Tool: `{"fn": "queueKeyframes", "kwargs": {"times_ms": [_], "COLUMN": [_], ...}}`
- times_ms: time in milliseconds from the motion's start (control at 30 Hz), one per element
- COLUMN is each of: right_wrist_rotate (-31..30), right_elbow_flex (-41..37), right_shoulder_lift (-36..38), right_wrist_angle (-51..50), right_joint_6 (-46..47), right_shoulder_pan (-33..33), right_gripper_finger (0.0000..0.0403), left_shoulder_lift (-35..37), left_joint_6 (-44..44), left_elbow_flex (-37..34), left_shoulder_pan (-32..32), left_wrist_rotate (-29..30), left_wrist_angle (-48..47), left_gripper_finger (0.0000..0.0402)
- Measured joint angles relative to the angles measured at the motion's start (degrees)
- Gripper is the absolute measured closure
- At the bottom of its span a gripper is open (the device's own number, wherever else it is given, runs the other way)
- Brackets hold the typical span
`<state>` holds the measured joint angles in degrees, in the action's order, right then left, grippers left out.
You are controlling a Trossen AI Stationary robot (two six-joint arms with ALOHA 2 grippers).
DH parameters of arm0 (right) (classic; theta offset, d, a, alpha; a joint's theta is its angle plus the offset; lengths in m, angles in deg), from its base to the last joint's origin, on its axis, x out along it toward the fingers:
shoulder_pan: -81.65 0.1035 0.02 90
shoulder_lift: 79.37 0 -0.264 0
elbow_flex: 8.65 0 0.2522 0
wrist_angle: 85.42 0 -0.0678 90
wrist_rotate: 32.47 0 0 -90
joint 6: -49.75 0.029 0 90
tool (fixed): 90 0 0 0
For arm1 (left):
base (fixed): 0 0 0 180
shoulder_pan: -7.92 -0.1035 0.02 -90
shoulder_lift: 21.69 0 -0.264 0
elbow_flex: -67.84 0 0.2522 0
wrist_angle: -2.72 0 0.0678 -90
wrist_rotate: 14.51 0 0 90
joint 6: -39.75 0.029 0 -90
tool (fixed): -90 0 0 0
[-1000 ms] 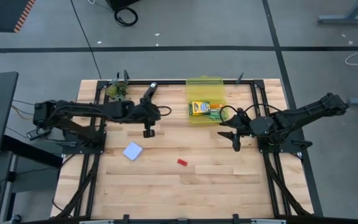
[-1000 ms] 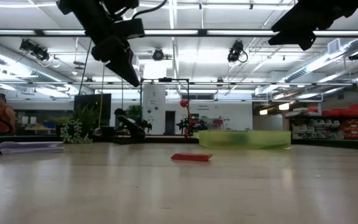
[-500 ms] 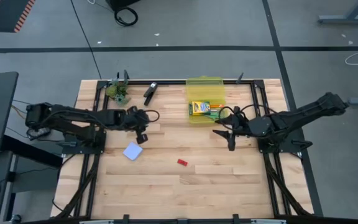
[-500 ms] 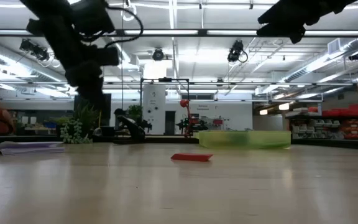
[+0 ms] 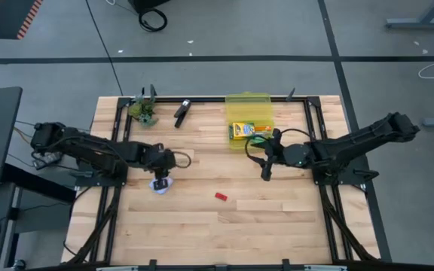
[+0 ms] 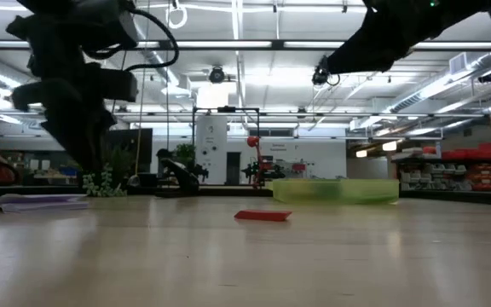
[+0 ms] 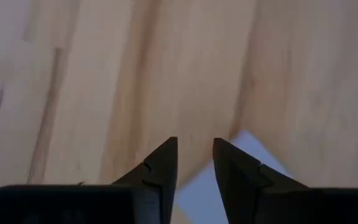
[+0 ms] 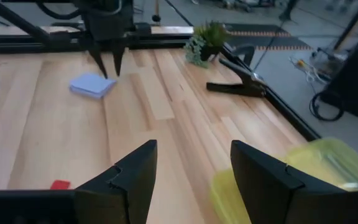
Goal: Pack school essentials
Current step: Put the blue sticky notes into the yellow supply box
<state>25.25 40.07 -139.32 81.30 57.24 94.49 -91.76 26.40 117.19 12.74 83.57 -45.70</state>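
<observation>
The light-blue square pad [image 5: 160,184] lies flat on the table's left half; the low view shows the pad [image 6: 37,202] too. My left gripper [image 5: 162,170] hangs just over its far edge, fingers pointing down, open by a narrow gap [image 7: 194,144]. A corner of the pad [image 7: 253,152] shows past the fingers. My right gripper [image 5: 266,168] hovers open [image 8: 194,149] near the table's middle. The tiny red piece [image 5: 221,196] lies flat between the arms. The yellow-green crayon box [image 5: 241,130] lies in a translucent yellow tray [image 5: 249,102].
A black clip [image 5: 181,113] and a small green clump [image 5: 143,111] sit near the far edge, left of the tray. Dark frame rails [image 5: 119,188] run along both sides of the table. Bare wood lies toward the near edge.
My left gripper has swung from near the black clip toward the near edge and the left, and down, ending over the blue pad. My right gripper has moved toward the table's left, along the tray's near side. No object has moved.
</observation>
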Motion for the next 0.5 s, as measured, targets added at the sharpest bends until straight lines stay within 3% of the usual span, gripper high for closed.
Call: {"fn": "queueKeyframes", "kwargs": {"times_ms": [133, 367, 500], "right_wrist_rotate": [4.4, 11.9, 14.8], "right_elbow_flex": [0.0, 0.0, 0.0], "right_shoulder_lift": [-2.4, -7.2, -9.5], "right_wrist_angle": [5.6, 11.8, 13.5], "right_joint_6": [-3.9, -7.8, -9.2], "right_shoulder_pan": [-1.9, -5.5, -7.8], "right_gripper_finger": [0.0191, 0.0191, 0.0191], "left_shoulder_lift": [0.0, 0.0, 0.0], "left_joint_6": [3.6, 16.1, 16.8], "left_elbow_flex": [0.0, 2.2, 2.8], "left_shoulder_pan": [4.5, 9.9, 11.4], "left_wrist_rotate": [-0.1, 0.4, 4.4], "left_wrist_angle": [-2.1, -5.2, -6.7], "left_gripper_finger": [0.0253, 0.0154, 0.0096]}}
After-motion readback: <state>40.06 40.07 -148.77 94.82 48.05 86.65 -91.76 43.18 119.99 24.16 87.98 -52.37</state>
